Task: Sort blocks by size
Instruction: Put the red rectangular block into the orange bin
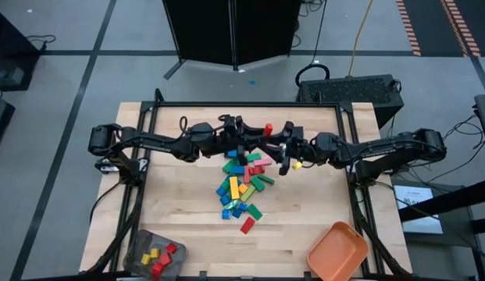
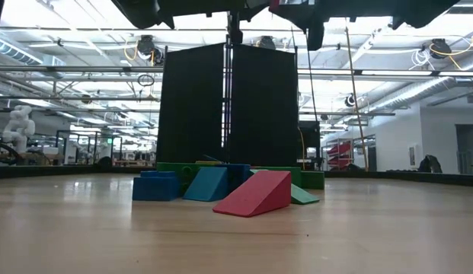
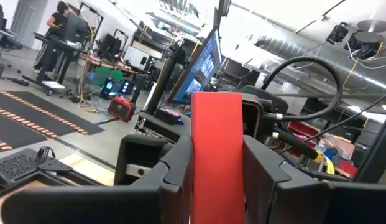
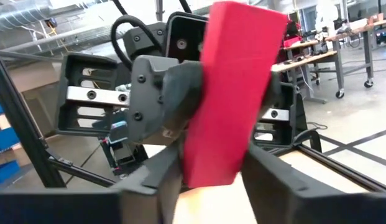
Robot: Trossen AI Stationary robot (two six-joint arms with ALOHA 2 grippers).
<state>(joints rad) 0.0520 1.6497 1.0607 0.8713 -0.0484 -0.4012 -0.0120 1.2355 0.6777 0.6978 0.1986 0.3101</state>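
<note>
A long red block [image 1: 268, 129] is up in the air over the table's middle, between my two grippers, which meet tip to tip. My left gripper [image 3: 216, 186] is shut on it, and my right gripper [image 4: 211, 186] is closing on it. The block also shows in the left wrist view [image 3: 216, 143] and the right wrist view [image 4: 233, 81]. The other blocks lie in a loose pile [image 1: 242, 183] on the table below and nearer. In the low view they show as a red wedge [image 2: 255, 194] and blue blocks [image 2: 156, 185]. My left gripper pinches the red block's two long sides [image 3: 196, 168] between its two fingers, which come level from the table's left. The block stands on end between them, clear of the table. My right gripper has its two fingers around the block's lower end [image 4: 199, 168], one on each side, coming level from the table's right. The left gripper's fingers [image 4: 161, 93] hold the same block just behind.
A grey container [image 1: 155, 254] with red and yellow blocks stands at the near left corner. An orange tray [image 1: 336, 251] stands at the near right. A yellow tag hangs from my right arm. People show in the room beyond the table.
</note>
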